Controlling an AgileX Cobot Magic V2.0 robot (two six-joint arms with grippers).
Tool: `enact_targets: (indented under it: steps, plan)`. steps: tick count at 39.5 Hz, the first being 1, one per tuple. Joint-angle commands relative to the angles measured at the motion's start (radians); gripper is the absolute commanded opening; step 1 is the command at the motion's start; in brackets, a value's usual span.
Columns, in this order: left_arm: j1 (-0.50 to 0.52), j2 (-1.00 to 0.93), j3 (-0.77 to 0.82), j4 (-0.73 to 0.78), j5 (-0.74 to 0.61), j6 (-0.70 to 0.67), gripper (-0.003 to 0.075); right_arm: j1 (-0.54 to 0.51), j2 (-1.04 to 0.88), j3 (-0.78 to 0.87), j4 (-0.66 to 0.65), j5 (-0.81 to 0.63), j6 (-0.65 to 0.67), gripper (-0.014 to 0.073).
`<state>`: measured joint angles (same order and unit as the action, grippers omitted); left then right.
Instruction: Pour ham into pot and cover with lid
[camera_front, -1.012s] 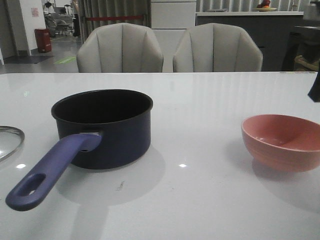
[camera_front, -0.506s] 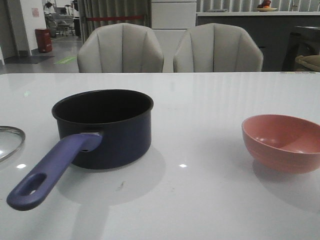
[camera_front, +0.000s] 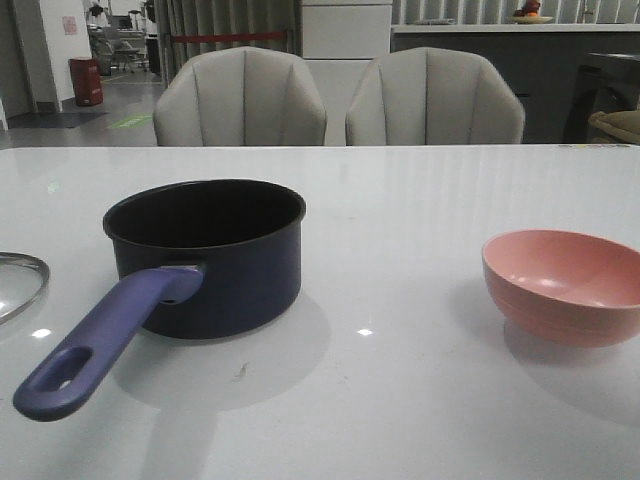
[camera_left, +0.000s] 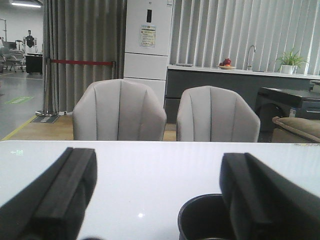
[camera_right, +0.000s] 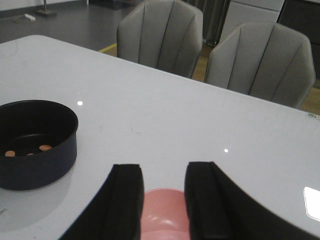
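The ham (camera_right: 45, 147) now lies in the pot (camera_front: 205, 255); the right arm has left the front view. Both jaws are spread, holding nothing. The lid (camera_front: 20, 282) comes next.

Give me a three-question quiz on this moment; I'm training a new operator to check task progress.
1. True or false: the ham already lies inside the pot.
2. Where is the lid? A) on the pot B) on the table left of the pot C) in the pink bowl
3. Fill in: the left gripper is ____.

Key: 1 true; 2 B; 3 open, holding nothing.
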<state>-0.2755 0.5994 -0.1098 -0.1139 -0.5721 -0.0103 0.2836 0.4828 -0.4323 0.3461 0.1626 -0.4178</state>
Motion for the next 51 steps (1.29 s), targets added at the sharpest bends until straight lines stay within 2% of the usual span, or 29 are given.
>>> enact_targets:
  steps: [1,9,20,23,25,26,29,51]
  plan:
    - [-0.007,0.001,-0.026,-0.002,-0.079,-0.003,0.0551,0.003,-0.109,0.047,0.039,-0.1,-0.01,0.0346]
    - [-0.007,0.001,-0.026,-0.002,-0.079,-0.003,0.0551,0.003,-0.312,0.188,0.099,-0.133,-0.01,0.0346]
    - [-0.007,0.001,-0.026,-0.002,-0.079,-0.003,0.0551,0.003,-0.344,0.241,0.099,-0.153,-0.01,0.0335]
    - [-0.007,0.001,-0.026,-0.002,-0.079,-0.003,0.0551,0.003,-0.344,0.241,0.099,-0.137,-0.01,0.0241]
    - [-0.007,0.001,-0.026,-0.002,-0.079,-0.003,0.0551,0.003,-0.344,0.241,0.099,-0.123,-0.01,0.0135]
    - [-0.007,0.001,-0.026,-0.002,-0.079,-0.003,0.0551,0.003,-0.344,0.241,0.099,-0.115,-0.01,0.0111]
    - [-0.007,0.001,-0.026,-0.002,-0.079,-0.003,0.0552,0.003,-0.344,0.241,0.099,-0.107,-0.01,0.0143]
    - [-0.007,0.001,-0.026,-0.002,-0.086,-0.003,0.0551,0.003,-0.344,0.241,0.099,-0.111,-0.01,0.0143]
